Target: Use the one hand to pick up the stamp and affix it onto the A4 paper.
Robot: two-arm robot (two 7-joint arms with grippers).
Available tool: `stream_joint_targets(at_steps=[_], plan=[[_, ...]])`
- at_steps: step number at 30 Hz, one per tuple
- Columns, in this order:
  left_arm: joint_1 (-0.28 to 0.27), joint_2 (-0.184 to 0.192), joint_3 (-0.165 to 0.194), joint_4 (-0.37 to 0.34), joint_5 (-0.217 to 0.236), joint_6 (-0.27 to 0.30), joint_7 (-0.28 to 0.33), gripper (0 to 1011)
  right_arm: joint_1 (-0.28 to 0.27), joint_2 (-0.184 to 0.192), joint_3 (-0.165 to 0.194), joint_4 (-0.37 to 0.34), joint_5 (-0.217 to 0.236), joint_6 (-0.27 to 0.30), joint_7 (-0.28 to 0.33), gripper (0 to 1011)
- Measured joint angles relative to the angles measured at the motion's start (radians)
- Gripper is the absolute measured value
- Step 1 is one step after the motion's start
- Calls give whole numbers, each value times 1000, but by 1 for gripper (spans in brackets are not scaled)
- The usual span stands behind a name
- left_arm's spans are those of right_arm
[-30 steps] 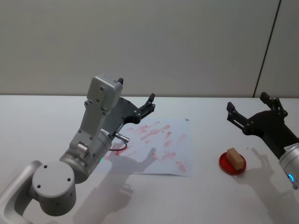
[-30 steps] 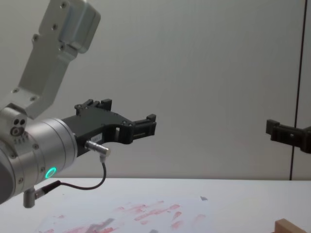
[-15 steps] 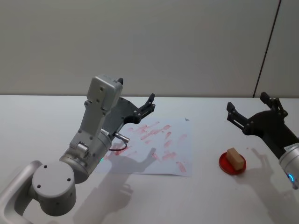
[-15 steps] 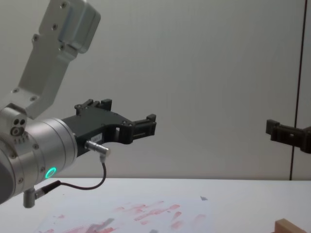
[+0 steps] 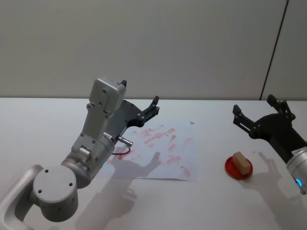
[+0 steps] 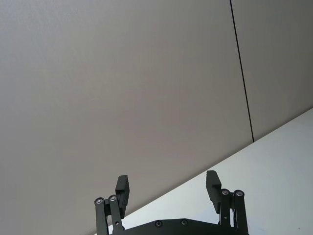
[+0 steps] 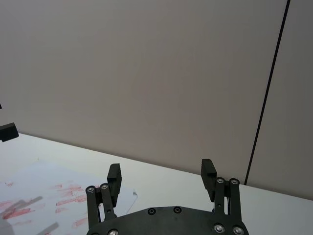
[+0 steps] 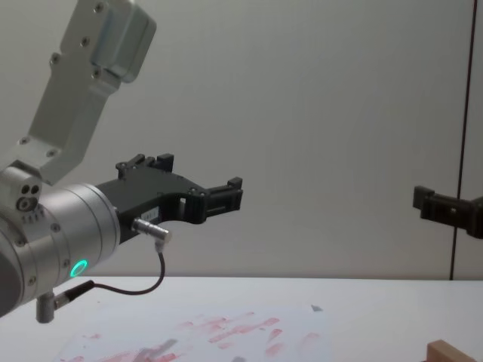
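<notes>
The stamp [image 5: 242, 163] lies below the right gripper [image 5: 255, 107] and closer to the robot — the nearer arm — its long axis running diagonally; the jaws are wide apart and empty, and the paper [image 5: 191, 155] is to the left.

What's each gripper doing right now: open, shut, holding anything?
Left gripper: open, empty, raised by the A4 paper.
Right gripper: open, empty; the stamp lies untouched on the red pad.
</notes>
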Motion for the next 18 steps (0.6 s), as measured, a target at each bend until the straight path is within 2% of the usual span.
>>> stream_joint_targets(at_steps=[6,18], plan=[[0,0,0,0,0,0,0,1003,-17,11,5,-11,11,14,-3,1001],[0,0,0,0,0,0,0,1003,-105,72,28,-87,55,98,-26,1001]])
